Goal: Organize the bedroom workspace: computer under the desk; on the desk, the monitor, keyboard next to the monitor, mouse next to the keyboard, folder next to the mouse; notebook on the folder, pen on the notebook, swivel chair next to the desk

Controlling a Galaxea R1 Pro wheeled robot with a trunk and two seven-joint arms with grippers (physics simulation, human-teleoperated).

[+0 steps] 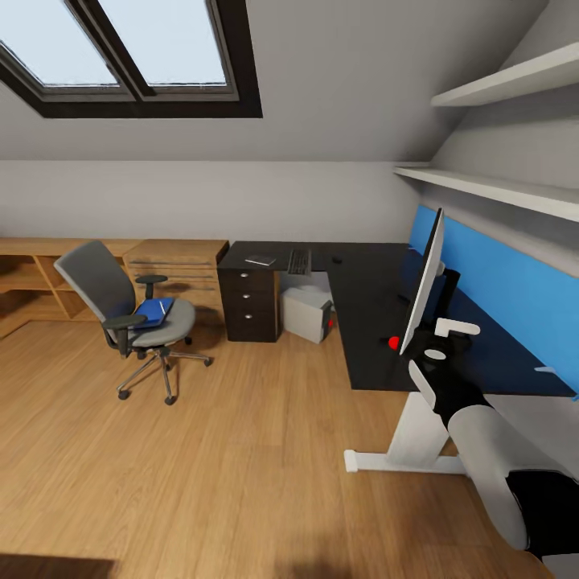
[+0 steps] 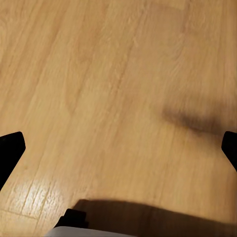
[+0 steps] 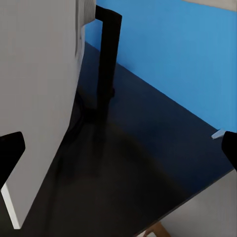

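The monitor point(image 1: 424, 277) is seen standing edge-on on the right wing of the black table point(image 1: 362, 297), and its rear and stem point(image 3: 106, 64) are faced by the right hand point(image 3: 118, 148), whose fingers are spread wide and nothing is held. The left hand point(image 2: 118, 148) is likewise spread and empty, pointed at the wooden floor point(image 2: 98, 74). The keyboard point(image 1: 298, 261), notebook point(image 1: 260, 260) and mouse point(image 1: 337, 260) are found on the far wing, the computer point(image 1: 306, 314) beneath it. The blue folder point(image 1: 153, 312) lies on the seat of the swivel chair point(image 1: 121, 310) at the left, with what appears to be the pen point(image 1: 162, 307) on it. The folder is judged light, thin and somewhat flexible, so it is best pinched at an overhanging edge; the pen could roll off if it is tilted.
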